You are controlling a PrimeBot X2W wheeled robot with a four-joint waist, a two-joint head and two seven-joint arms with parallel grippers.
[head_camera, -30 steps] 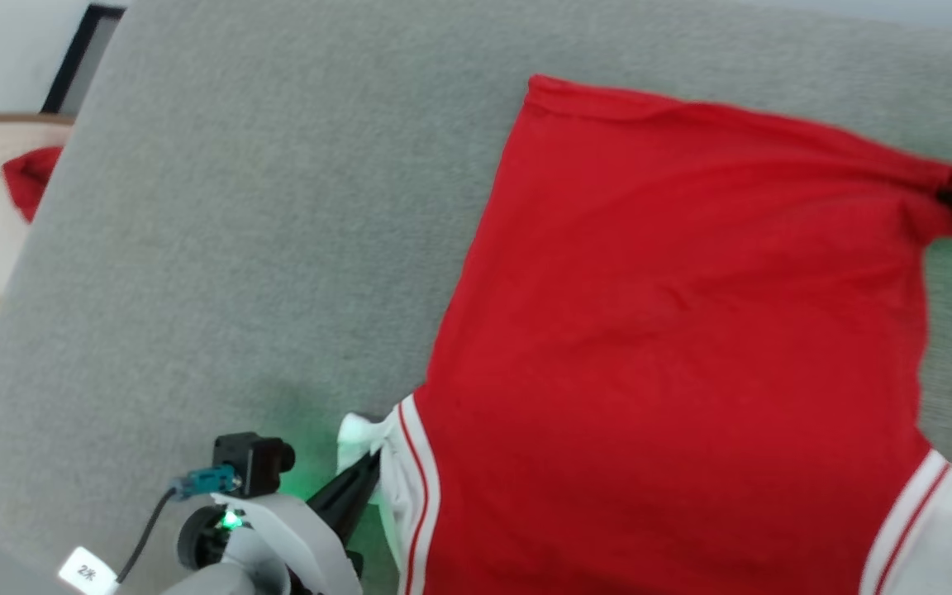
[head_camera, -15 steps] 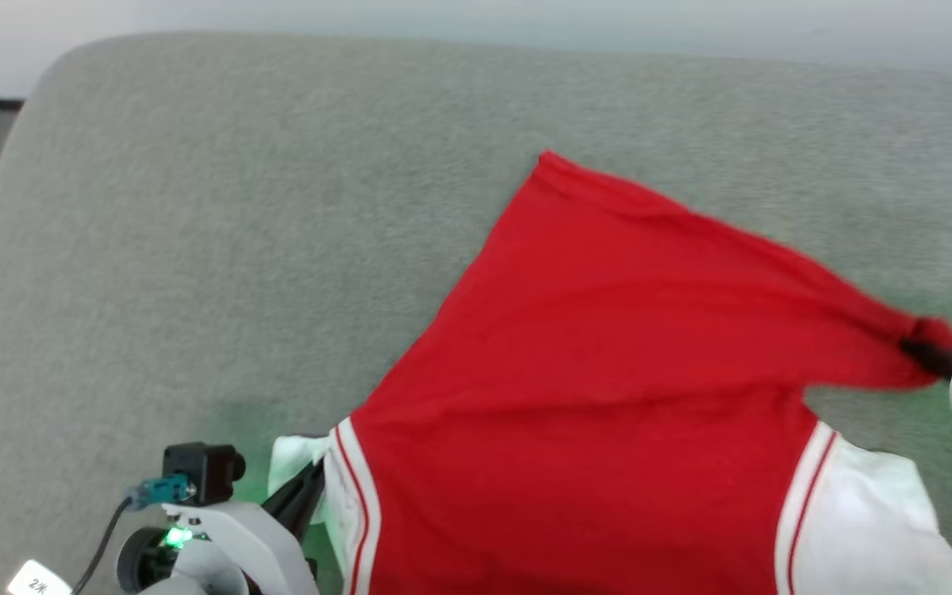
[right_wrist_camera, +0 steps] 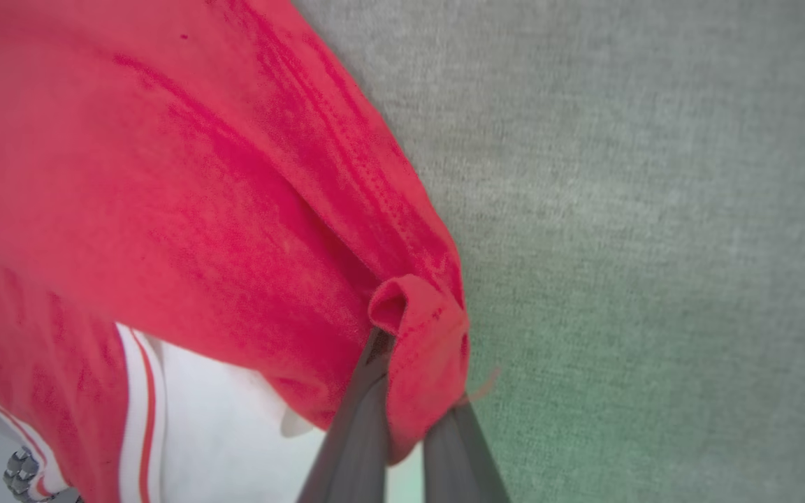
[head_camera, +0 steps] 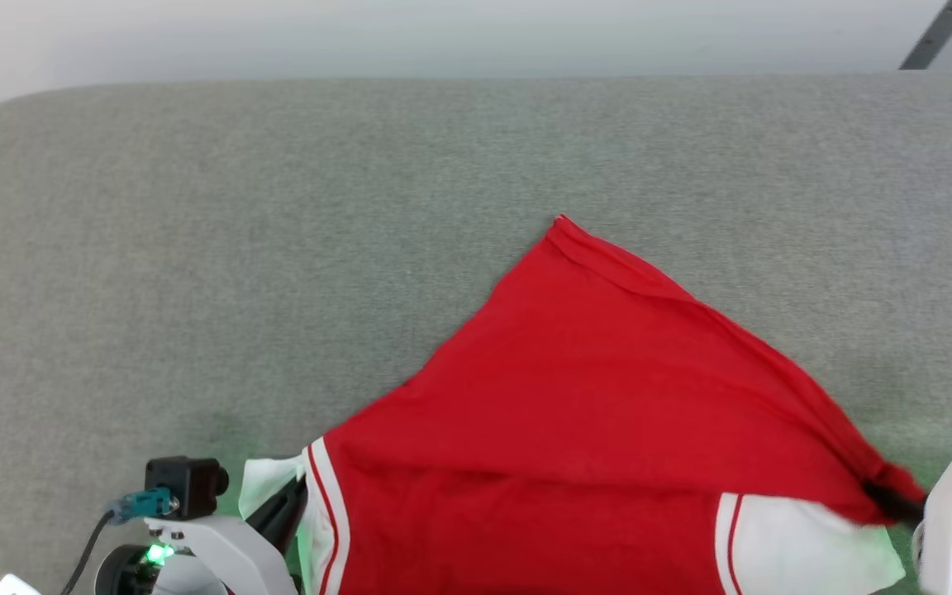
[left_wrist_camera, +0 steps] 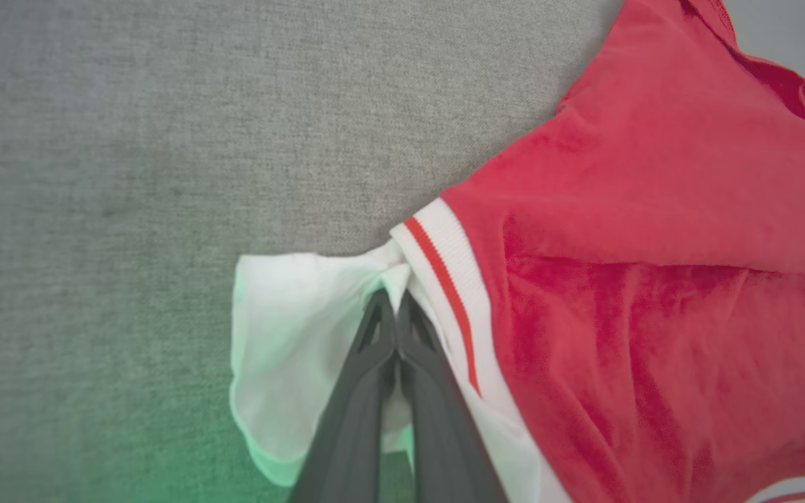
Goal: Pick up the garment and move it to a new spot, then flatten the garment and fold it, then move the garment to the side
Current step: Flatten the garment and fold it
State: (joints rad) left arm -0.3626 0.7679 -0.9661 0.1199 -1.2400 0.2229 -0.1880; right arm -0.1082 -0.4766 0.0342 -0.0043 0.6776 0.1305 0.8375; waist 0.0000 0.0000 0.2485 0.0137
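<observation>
The left gripper (left_wrist_camera: 397, 304) is pinching the white sleeve (left_wrist_camera: 284, 328) and the right gripper (right_wrist_camera: 409, 377) is clamping a hem corner (right_wrist_camera: 420, 314) of the small red jersey shirt (head_camera: 608, 397), which seems soft, light and prone to sagging.

text: none readable | white tag (head_camera: 11, 587) at lower left edge: cut off, illegible

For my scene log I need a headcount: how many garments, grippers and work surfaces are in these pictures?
1 garment
2 grippers: left gripper, right gripper, each shut on the garment
1 grey padded surface
Total: 4
</observation>
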